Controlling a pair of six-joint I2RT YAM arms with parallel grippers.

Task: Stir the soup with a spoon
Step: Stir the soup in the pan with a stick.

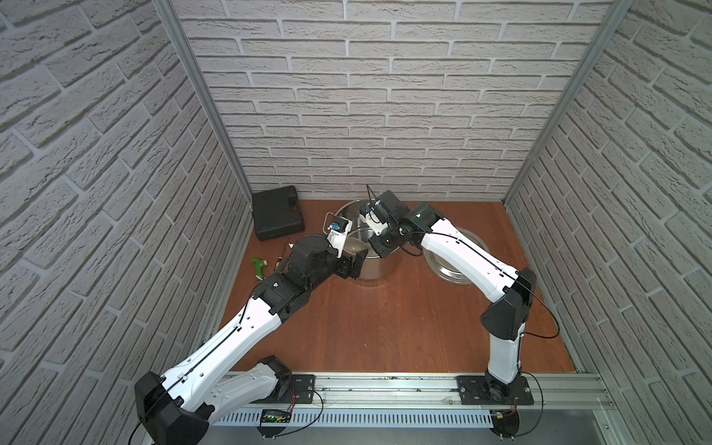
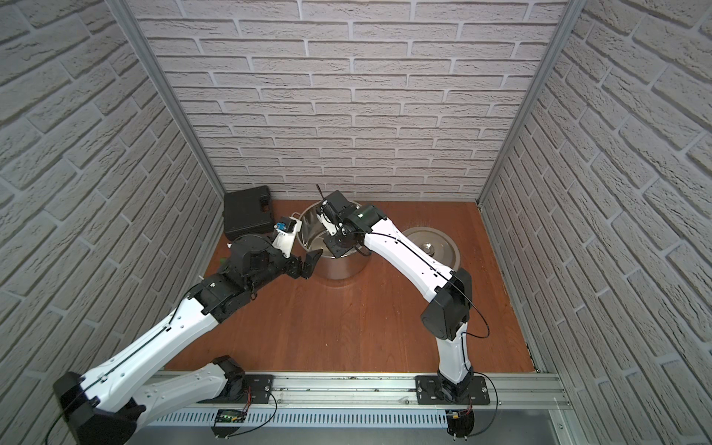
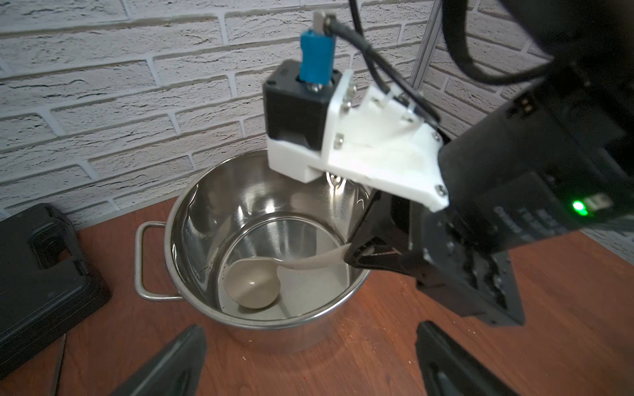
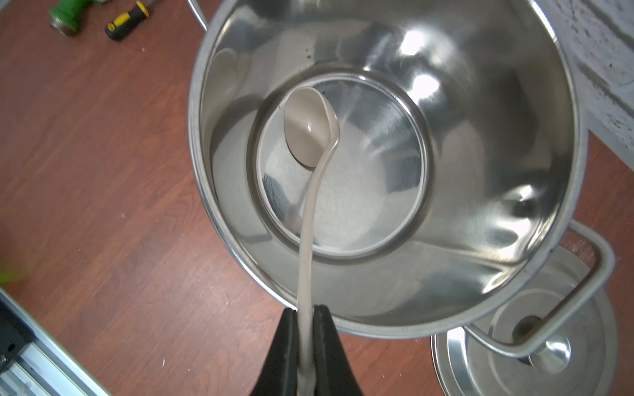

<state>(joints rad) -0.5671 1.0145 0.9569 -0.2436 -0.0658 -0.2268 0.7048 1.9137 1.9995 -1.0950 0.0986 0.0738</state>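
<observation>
Near the far edge of the bench, we find the spoon inside the pot, its bowl low by the bottom, and the right gripper clamped on the upper handle. The left gripper hangs with jaws spread wide just beside the pot, gripping nothing. We see no soup. Our worry is that the slim handle could twist or slip between the pads if the bowl drags on the steel. Nothing steadies the pot, so a hard sweep might push it across the smooth wood into the lid just beside it. The bench is reddish wood grain, with a black case in its far left corner, a green tool and a screwdriver near the left edge, and pale brick-pattern walls on three sides.
</observation>
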